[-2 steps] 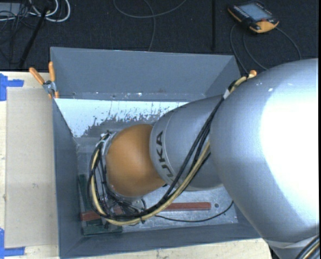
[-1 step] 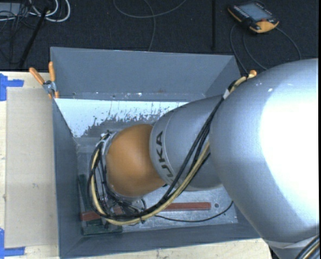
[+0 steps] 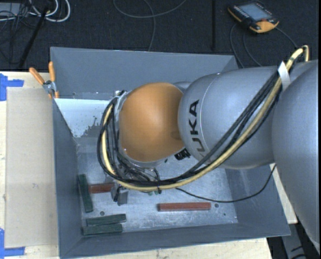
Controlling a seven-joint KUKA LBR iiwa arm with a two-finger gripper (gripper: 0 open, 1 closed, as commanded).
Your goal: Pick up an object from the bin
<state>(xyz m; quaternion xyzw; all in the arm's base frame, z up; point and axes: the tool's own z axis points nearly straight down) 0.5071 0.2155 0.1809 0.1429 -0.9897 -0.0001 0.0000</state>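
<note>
My gripper (image 3: 120,196) hangs low over the front left part of the bin floor, mostly hidden beneath the arm's orange cover. A short reddish-brown bar (image 3: 100,188) lies flat just left of it, its right end reaching up to the gripper. Further left, a dark green bar (image 3: 85,193) lies lengthwise, pointing towards the front. A longer reddish-brown bar (image 3: 184,206) rests on the floor to the gripper's right, apart from it.
Dark green flat blocks (image 3: 103,224) lie stacked against the bin's front left corner. The arm and its cables cover the bin's middle and right side. Sloped grey walls close in the floor all round.
</note>
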